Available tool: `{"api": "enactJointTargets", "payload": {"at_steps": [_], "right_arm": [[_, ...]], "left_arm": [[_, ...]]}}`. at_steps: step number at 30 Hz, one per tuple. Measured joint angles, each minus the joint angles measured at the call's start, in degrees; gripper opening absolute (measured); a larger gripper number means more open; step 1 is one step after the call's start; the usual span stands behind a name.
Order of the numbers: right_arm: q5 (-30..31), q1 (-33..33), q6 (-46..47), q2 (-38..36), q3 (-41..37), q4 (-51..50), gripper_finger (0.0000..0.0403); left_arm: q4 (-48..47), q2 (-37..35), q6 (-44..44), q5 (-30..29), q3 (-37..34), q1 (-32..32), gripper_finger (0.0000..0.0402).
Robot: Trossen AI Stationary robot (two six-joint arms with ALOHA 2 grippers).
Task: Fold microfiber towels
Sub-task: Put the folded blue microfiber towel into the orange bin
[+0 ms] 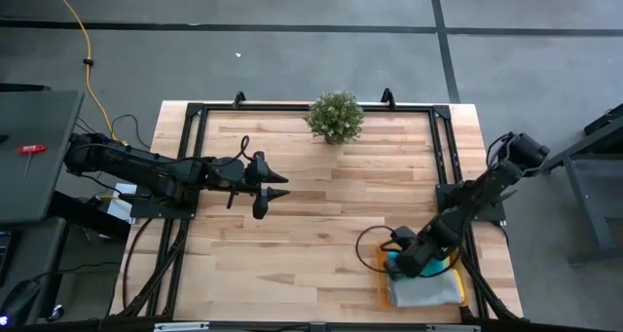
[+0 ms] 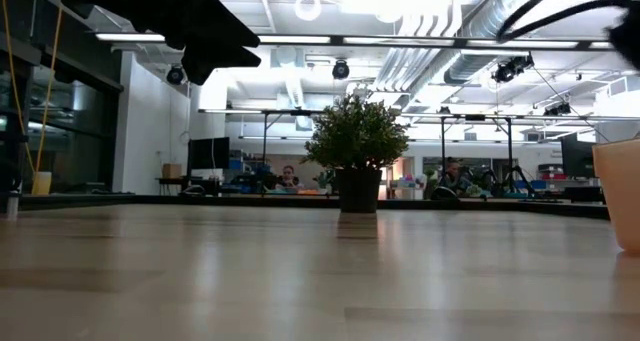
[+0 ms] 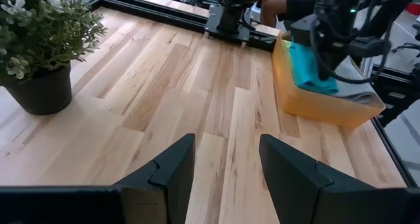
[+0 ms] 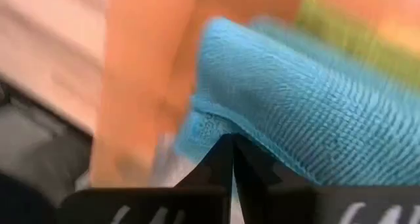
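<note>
Teal microfiber is what your right end effector (image 4: pixel 231 159) has pinched: in the right wrist view its two dark fingers meet tip to tip on the hemmed edge of the soft teal microfiber towel (image 4: pixel 308 112), so it is closed on that cloth. From above you can see that same end effector (image 1: pixel 417 261) down in the flat translucent orange rectangular tray (image 1: pixel 382 278), which sits at the near right corner of the pale wooden plank tabletop (image 1: pixel 311 215). The teal towel (image 1: pixel 396 265) shows just beside the fingers, and a light grey microfiber towel (image 1: pixel 428 291) lies in the tray next to it. A strip of lime green (image 4: pixel 341 37) lies beyond the teal cloth in the wrist view; it is probably another towel, though the blur keeps you from being sure.

Your left end effector (image 1: pixel 273 191) hangs over the middle left of the tabletop, well apart from the tray. The left wrist view shows its dark fingers (image 3: pixel 172 171) spread with bare wood between them, holding nothing. The small green leafy potted plant (image 1: pixel 336 116) in its dark pot stands at the far edge of the tabletop, near the middle.
</note>
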Motion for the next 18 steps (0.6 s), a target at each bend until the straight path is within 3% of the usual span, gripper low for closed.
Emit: {"api": "enactJointTargets", "payload": {"at_steps": [7,18], "right_arm": [[9.2,-3.0,2.7,0.2,0.0,-6.3,0.0002],[7.0,-1.2,0.8,-2.8,0.9,-9.5,0.0]], "left_arm": [[0.0,0.0,0.0,0.0,0.0,0.0,0.0161],[0.0,0.0,-0.5,0.1,0.0,0.0,0.0161]]}}
